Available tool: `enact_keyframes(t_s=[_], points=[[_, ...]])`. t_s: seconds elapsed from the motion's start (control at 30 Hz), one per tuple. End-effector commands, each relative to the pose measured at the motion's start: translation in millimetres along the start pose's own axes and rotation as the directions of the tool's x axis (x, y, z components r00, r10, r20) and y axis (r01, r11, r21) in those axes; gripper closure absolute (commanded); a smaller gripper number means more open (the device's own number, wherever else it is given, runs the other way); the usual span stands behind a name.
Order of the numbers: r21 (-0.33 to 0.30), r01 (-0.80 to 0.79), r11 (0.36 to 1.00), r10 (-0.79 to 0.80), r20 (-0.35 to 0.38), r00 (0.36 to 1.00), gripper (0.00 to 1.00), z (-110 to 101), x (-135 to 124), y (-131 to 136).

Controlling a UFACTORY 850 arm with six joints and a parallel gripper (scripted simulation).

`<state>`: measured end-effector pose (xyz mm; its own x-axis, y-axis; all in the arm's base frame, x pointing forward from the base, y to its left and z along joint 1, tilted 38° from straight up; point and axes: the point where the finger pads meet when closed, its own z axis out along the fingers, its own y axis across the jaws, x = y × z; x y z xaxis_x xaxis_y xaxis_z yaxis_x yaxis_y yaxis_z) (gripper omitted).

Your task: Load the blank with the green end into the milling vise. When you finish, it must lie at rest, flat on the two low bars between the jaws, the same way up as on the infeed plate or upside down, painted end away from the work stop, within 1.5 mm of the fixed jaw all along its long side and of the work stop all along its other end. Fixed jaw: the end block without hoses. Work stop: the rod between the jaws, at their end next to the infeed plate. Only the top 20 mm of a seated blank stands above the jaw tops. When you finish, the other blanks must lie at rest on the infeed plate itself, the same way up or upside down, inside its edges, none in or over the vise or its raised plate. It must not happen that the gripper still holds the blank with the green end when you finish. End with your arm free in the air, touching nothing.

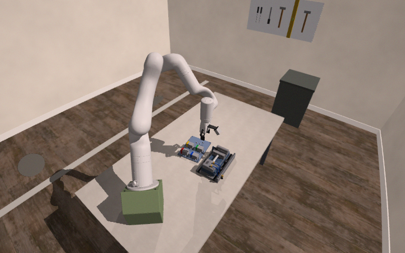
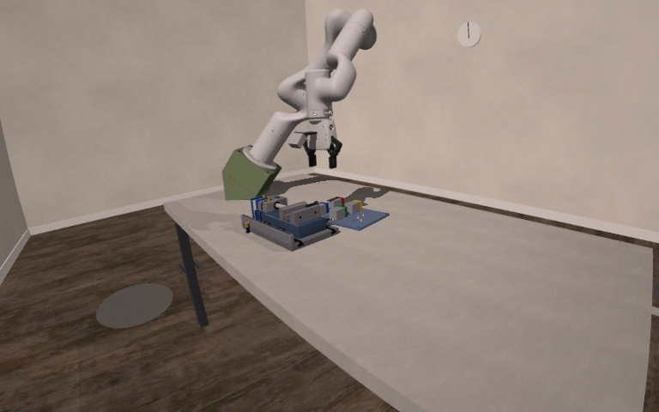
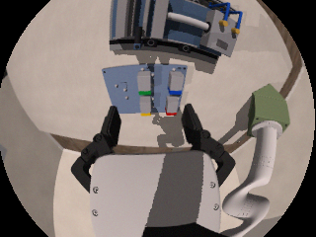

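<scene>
The blank with the green end [image 1: 196, 146] lies flat on the blue infeed plate [image 1: 194, 148], with three other blanks beside it, ended in yellow [image 1: 188, 144], red [image 1: 183, 151] and blue [image 1: 193, 155]. In the wrist view the green-ended blank [image 3: 145, 85] is in the plate's row nearer the vise, on the left. The milling vise [image 1: 215, 162] stands next to the plate with nothing between its jaws; it also shows in the wrist view [image 3: 172, 23]. My gripper [image 2: 322, 157] hangs well above the infeed plate, pointing down, open and empty; its fingers frame the plate in the wrist view [image 3: 152, 128].
The vise's hoses [image 3: 227, 16] are at its end toward the arm's green base [image 1: 142, 201]. A dark cabinet [image 1: 295, 96] stands on the floor beyond the table's far corner. The table edge runs close past the vise.
</scene>
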<state>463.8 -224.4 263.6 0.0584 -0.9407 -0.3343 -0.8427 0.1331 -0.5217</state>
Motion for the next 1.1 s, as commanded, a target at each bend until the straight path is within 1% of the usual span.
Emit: enact_keyframes(t_s=[0.0, 0.37, 0.7, 1.07], points=[[0.001, 0.000, 1.000, 0.000, 0.000, 1.000, 0.00, 1.4, 0.1, -0.4], [0.001, 0.000, 1.000, 0.000, 0.000, 1.000, 0.00, 3.7, -0.1, -0.3], [0.001, 0.000, 1.000, 0.000, 0.000, 1.000, 0.00, -3.9, 0.2, -0.4], [0.001, 0.000, 1.000, 0.000, 0.000, 1.000, 0.00, -5.4, 0.3, -0.4]])
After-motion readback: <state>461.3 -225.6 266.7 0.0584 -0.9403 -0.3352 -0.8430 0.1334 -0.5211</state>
